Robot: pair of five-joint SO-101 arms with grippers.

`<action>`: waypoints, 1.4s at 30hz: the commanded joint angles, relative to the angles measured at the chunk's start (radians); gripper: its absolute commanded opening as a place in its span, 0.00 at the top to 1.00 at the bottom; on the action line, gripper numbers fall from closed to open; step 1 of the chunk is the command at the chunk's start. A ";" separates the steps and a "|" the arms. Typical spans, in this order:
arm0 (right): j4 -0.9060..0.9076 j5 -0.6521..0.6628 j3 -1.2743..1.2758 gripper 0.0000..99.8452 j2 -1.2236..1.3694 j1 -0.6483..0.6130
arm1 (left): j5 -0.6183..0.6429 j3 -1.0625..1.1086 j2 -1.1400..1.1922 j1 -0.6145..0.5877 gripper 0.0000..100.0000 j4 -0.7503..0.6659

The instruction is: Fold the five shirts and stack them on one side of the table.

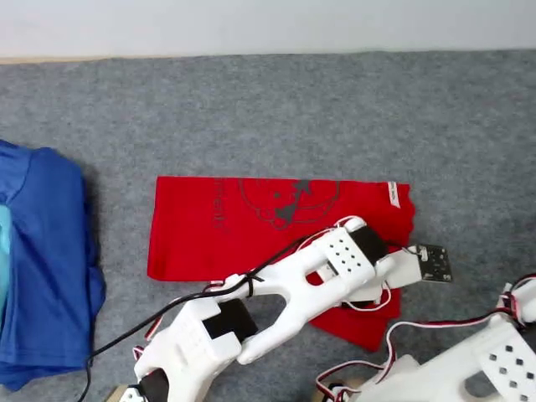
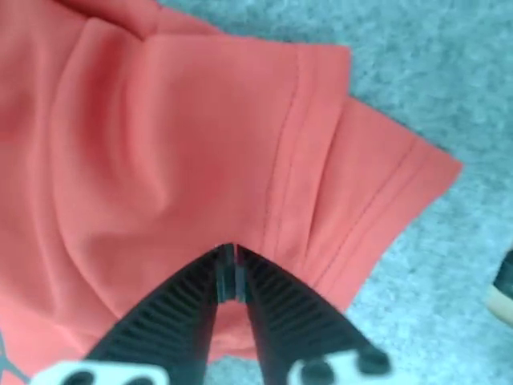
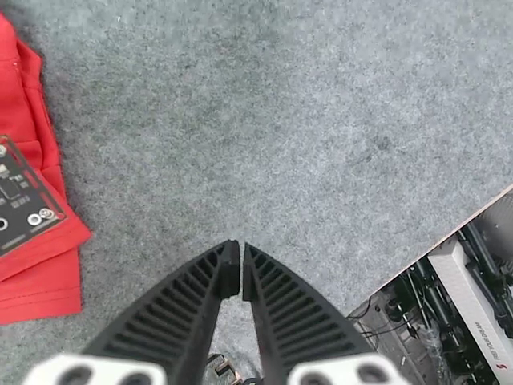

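- Your left gripper (image 2: 228, 273) is clenched: the two black jaws meet at the tips, which sit right on the red shirt (image 2: 176, 144). You cannot tell from the left wrist view whether any cloth is caught between them.
- Soft creases in the red fabric run toward those tips, and a hemmed sleeve (image 2: 385, 200) sticks out past the shirt's body onto the grey table (image 2: 449, 72).
- In the high view, the red shirt (image 1: 251, 226) lies near the middle of the table (image 1: 335, 109), spread flat as a wide rectangle with its print facing up. A lower flap juts toward the arms on one side.
- Your left arm (image 1: 318, 276) reaches across the near edge of the shirt. Its small circuit board (image 1: 434, 263) hangs just past the shirt's edge, on the side where the right arm stands.
- Your right gripper (image 3: 240, 269) is also clenched and holds nothing. Its jaws come together above bare grey table.
- The right wrist view catches the red shirt's edge (image 3: 32, 273) off to one side, apart from the right gripper, with the circuit board (image 3: 20, 200) over it.
- Your right arm (image 1: 469, 360) sits low at the near corner of the table, clear of the shirt.
- A blue shirt (image 1: 50, 268) lies folded at the far side of the table from the right arm, well apart from the red one, with a lighter teal strip (image 1: 3, 251) showing at its outer edge.
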 commanded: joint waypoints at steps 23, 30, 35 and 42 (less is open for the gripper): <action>0.041 0.005 -0.011 0.99 -0.047 0.033 | 0.003 -0.101 -0.071 0.017 0.88 0.055; 0.041 0.006 0.040 0.99 -0.119 0.042 | 0.063 -0.099 -0.069 0.035 0.88 0.005; 0.041 0.003 0.092 0.99 -0.130 0.042 | 0.103 -0.099 -0.069 0.038 0.88 -0.011; 0.041 0.009 0.097 0.99 -0.130 0.042 | 0.107 -0.099 -0.060 0.037 0.88 -0.018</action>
